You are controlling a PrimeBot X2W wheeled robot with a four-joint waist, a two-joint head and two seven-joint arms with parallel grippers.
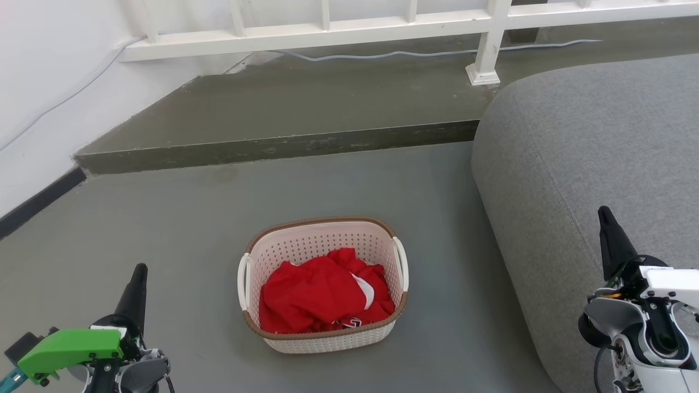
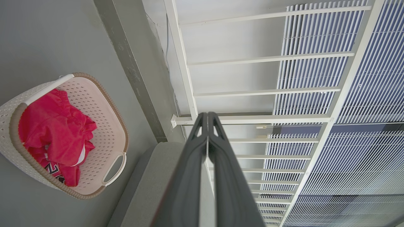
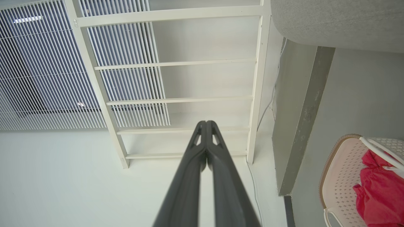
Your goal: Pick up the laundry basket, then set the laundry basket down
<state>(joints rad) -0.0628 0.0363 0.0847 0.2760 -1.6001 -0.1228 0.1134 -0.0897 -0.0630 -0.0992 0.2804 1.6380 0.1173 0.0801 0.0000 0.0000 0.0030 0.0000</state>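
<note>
So the left gripper (image 1: 140, 273), lower left of the head view: long dark fingers (image 1: 134, 297) tapering to a point, bright green plastic cover (image 1: 68, 346) behind them, teal bit (image 1: 8, 376) at the frame edge, grey housing (image 1: 139, 374) underneath. The right gripper (image 1: 605, 218), lower right: same fingers, but a glossy white shell (image 1: 674, 281), a black cable (image 1: 598, 360), and a white label (image 1: 652, 269) with print too tiny to read. Up close the fingers look matte charcoal, slots (image 2: 198, 130) near the tips.

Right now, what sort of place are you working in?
Probably a home-style living area: a grey upholstered sofa beside a laundry basket of red clothing on the floor, with a white railing and slatted blinds behind.
</note>
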